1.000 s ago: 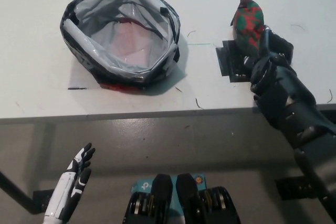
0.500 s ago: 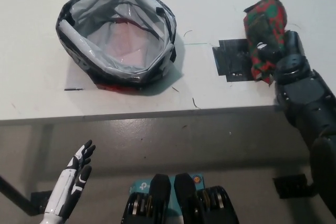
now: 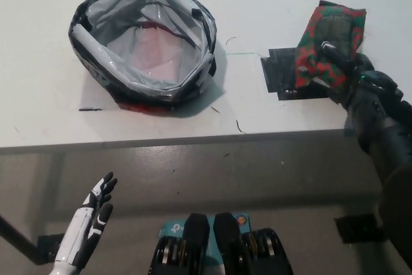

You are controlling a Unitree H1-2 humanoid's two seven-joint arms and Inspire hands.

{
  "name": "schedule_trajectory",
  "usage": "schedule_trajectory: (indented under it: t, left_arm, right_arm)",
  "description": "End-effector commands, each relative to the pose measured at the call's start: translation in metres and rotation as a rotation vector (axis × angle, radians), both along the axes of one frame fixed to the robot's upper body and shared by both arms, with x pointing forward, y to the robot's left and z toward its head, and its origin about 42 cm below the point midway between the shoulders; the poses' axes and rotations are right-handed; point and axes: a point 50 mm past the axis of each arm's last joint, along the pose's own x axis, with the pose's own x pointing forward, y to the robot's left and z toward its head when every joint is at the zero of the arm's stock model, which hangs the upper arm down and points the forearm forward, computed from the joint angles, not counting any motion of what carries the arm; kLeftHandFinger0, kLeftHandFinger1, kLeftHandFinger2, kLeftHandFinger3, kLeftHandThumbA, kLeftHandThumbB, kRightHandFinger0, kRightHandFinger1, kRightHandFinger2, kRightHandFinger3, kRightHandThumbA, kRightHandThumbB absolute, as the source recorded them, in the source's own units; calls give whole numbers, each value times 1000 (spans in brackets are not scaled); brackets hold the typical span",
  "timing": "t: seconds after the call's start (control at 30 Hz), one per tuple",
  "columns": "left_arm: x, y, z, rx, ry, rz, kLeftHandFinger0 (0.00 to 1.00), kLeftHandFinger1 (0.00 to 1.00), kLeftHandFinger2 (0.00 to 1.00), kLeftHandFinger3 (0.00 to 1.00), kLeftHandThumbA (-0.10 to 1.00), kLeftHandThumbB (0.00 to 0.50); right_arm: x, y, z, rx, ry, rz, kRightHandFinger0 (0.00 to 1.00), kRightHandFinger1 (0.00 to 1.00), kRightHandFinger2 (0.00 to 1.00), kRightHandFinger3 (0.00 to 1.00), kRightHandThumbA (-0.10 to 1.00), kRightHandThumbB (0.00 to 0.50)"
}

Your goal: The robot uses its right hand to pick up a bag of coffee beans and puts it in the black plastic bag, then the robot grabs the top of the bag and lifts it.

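The coffee bag (image 3: 329, 44), red and green patterned, is at the table's right, held in my black right hand (image 3: 360, 85), whose fingers wrap its lower edge. The bag's flat face is turned toward the camera. The black plastic bag (image 3: 145, 40) stands open on the left part of the white table (image 3: 257, 4), its silvery lining showing and its rim rolled down. The coffee bag is well to the right of the plastic bag, apart from it. My white left hand (image 3: 90, 223) rests low at the lower left, below the table's edge, fingers apart and holding nothing.
A black square mark (image 3: 283, 75) lies on the table just left of the coffee bag. The table's front edge (image 3: 193, 140) runs across the middle of the picture, with floor below it. A short dark line (image 3: 92, 109) marks the table left of the plastic bag.
My right hand has turned the coffee bag from edge-on to face-up and shifted it right and slightly up. The left hand and the plastic bag have stayed put.
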Motion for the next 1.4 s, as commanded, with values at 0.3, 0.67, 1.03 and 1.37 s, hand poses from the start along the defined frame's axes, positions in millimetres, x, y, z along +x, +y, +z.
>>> schedule_trajectory:
  t: [0.3,0.67,1.03,1.37]
  left_arm:
    - [5,4,11,53,-42,-39,1000,1000,1000,1000,1000,215]
    - [4,4,9,62,-40,-45,1000,1000,1000,1000,1000,207]
    - [3,5,8,74,-29,-42,1000,1000,1000,1000,1000,224]
    - [1,2,5,78,-42,-50,1000,1000,1000,1000,1000,201]
  right_arm:
    - [5,71,178,489,-583,356,0,48,575,678,-100,112]
    - [-19,100,252,226,-723,468,0,255,747,542,-100,115]
    - [-22,134,290,-62,-739,615,0,401,807,952,-100,141]
    - [-7,200,293,-248,-678,710,0,407,847,927,-100,167]
